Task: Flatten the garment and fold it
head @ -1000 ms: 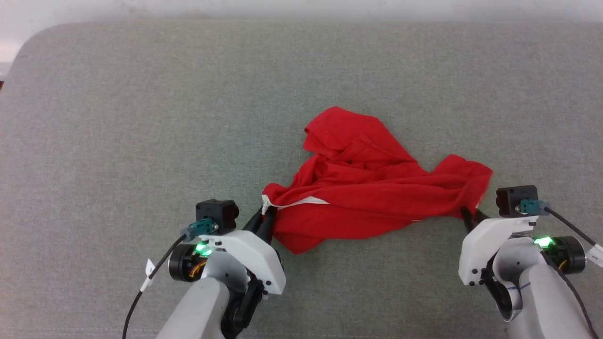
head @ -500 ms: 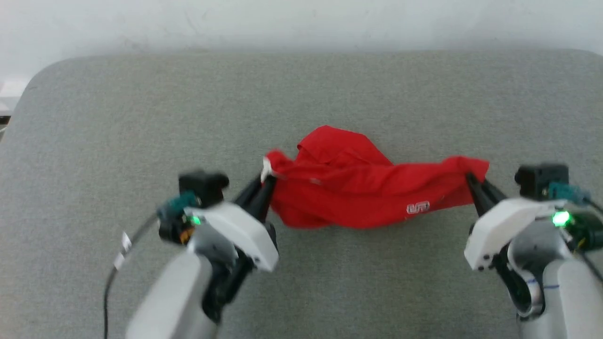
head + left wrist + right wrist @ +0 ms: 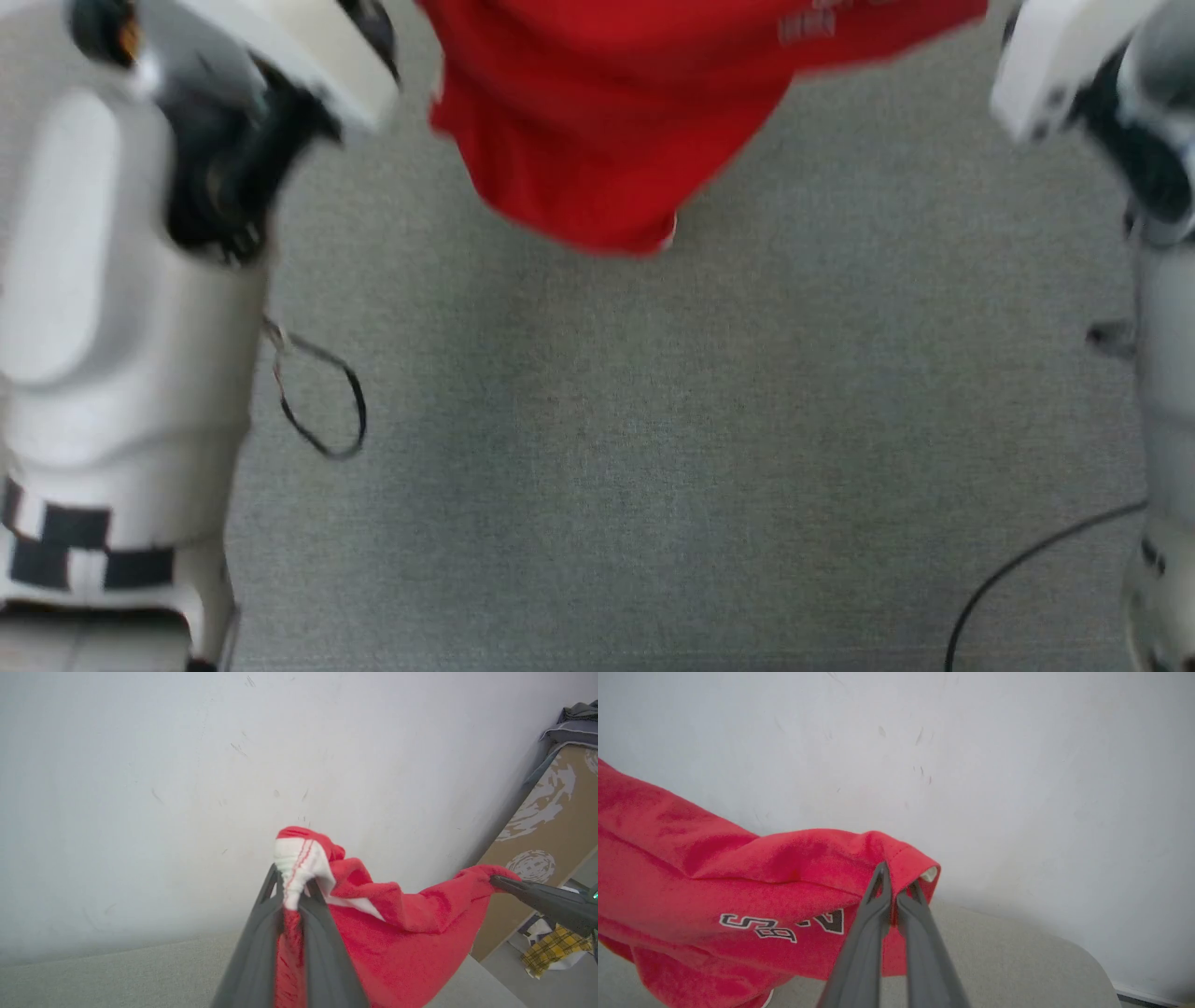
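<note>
Hoisted since a second ago, our red lettered garment (image 3: 579,121) sags between both jaws, each clenched on an edge.

The garment (image 3: 597,121) is bright red, thin and crumpled. It spans the top centre of the head view as a slack, blurred swag that sags to a rounded low point. In the left wrist view, a bunched corner at centre shows a white band (image 3: 299,858) with red stitching. In the right wrist view, a hemmed corner (image 3: 901,858) peaks at centre, with upside-down outlined block letters (image 3: 784,926) at lower left.
</note>
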